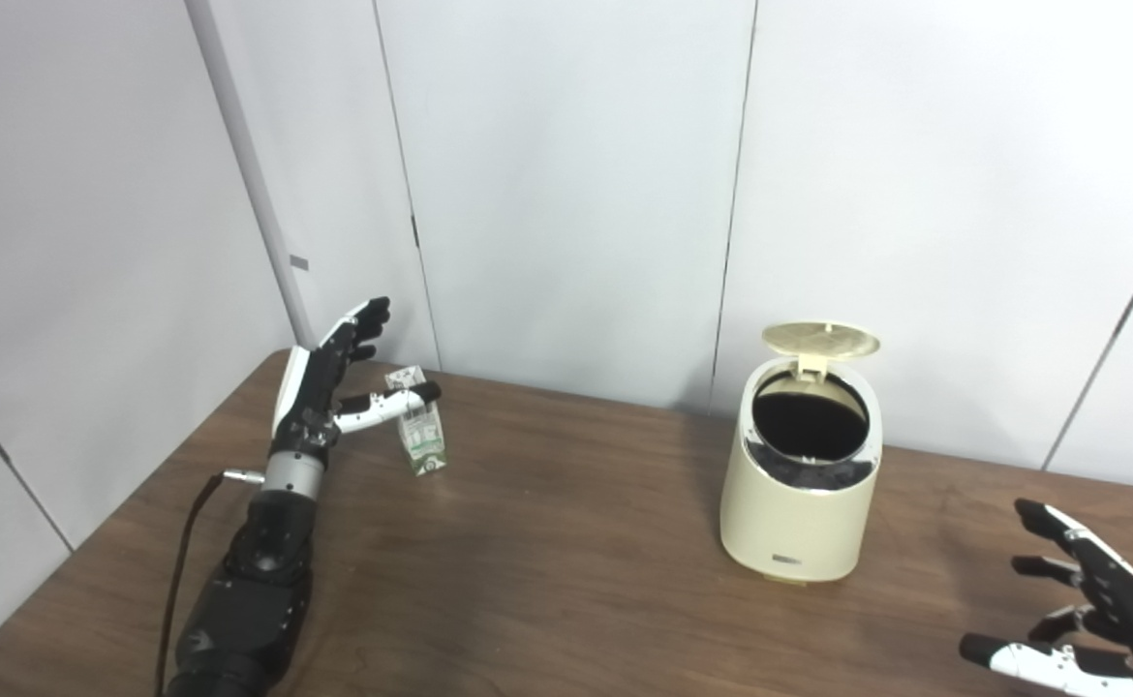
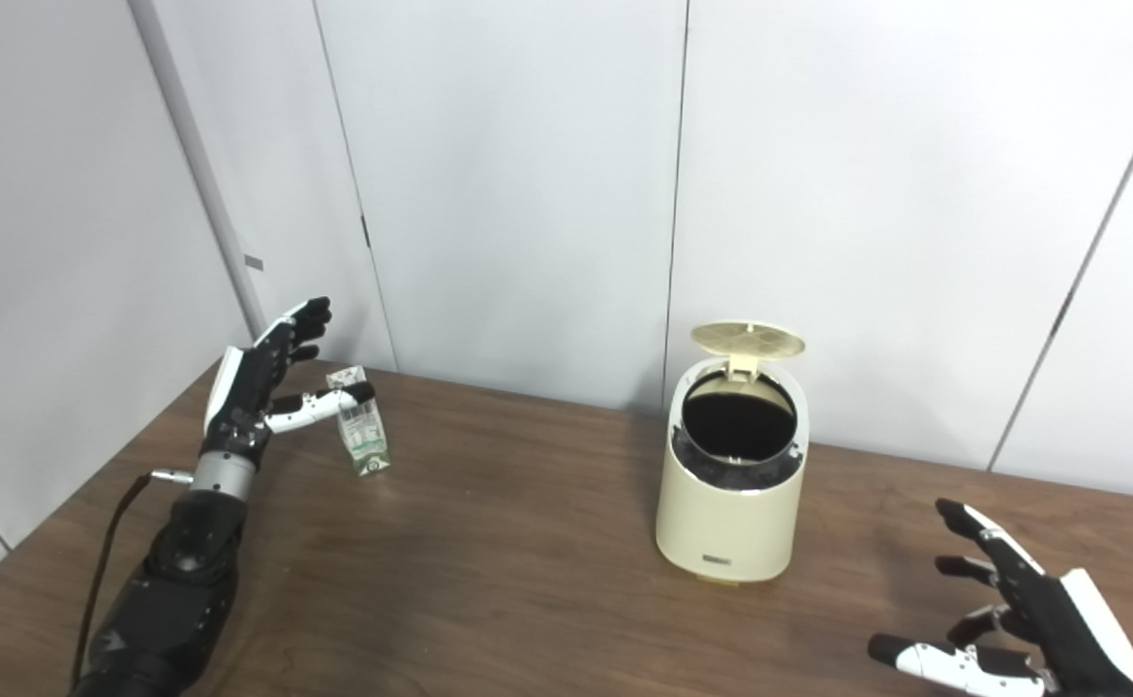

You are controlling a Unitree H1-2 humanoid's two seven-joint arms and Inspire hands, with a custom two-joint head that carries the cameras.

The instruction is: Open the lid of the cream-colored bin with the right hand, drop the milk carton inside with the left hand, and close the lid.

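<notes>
The cream-colored bin (image 1: 799, 513) stands right of the table's middle with its round lid (image 1: 820, 340) flipped up and its dark inside showing. A small green-and-white milk carton (image 1: 420, 433) stands upright at the far left of the table. My left hand (image 1: 334, 378) is open just left of the carton, fingers spread upward and thumb reaching across the carton's top front. Whether the thumb touches it I cannot tell. My right hand (image 1: 1089, 610) is open low at the right front, well clear of the bin.
The brown wooden table (image 1: 547, 571) carries only the bin and the carton. White wall panels (image 1: 566, 174) rise close behind its far edge. A black cable (image 1: 184, 542) runs along my left forearm.
</notes>
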